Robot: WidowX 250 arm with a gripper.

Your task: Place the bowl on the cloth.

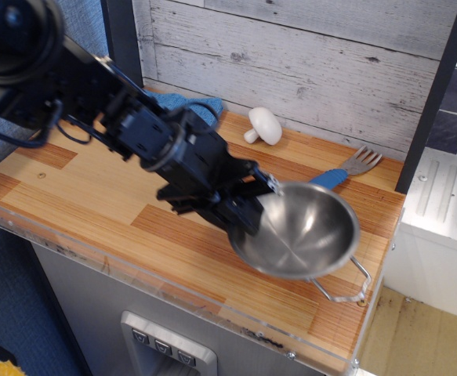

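The shiny steel bowl (302, 231) hangs tilted above the right part of the wooden counter, one wire loop handle (344, 286) dangling at its lower right. My gripper (258, 205) is shut on the bowl's left rim and holds it off the surface. The blue cloth (183, 106) lies at the back left against the wall, mostly hidden behind my arm, well to the left of the bowl.
A white mushroom (264, 125) sits near the back wall. A blue-handled fork (353, 164) lies behind the bowl. A clear plastic lip (134, 270) runs along the counter's front edge. Dark posts stand at back left and right.
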